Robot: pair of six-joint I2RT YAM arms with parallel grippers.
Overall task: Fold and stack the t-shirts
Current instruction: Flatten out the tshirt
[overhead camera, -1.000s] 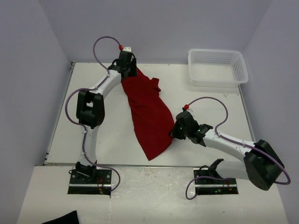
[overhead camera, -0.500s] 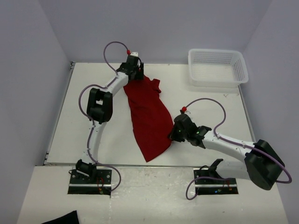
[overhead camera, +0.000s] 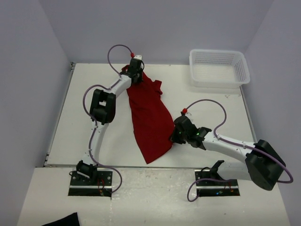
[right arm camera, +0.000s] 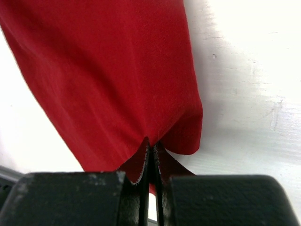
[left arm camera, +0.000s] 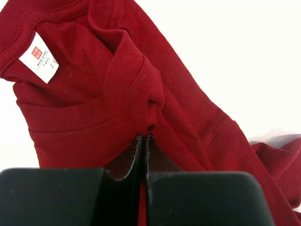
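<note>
My left claw [left arm camera: 142, 141] is pinched tight, its jaws almost meeting, with a bunched fold of the dark red t-shirt [overhead camera: 150, 117] caught between them. The fold is from just outside the ribbed neck band, by the look of the double stitching around it. My right claw [right arm camera: 151, 146] is closed just as tightly on a thin edge of the same cloth, low in its own view, and the fabric fans upward from the nip.

In the overhead view my left claw sits at the upper middle of the frame and my right claw at the centre right. The shirt lies between them as a long, twisted strip running down toward the lower middle. I judge I am holding the cloth beside the collar and the lower edge so that I can pull the shirt out flat before any fold. It is still crumpled and nothing is stacked, so the task is at an early stage.

A white label [left arm camera: 38, 57] sits at the upper left of my left wrist view, sewn inside the neck. It carries a small red square mark and a few lines of print too fine to read with certainty; the last character looks like a 2.

The white mesh basket [overhead camera: 217, 81] stands at the upper right on the table [overhead camera: 207, 103], well apart from the shirt. A black scrap [overhead camera: 66, 220] lies at the bottom left.
</note>
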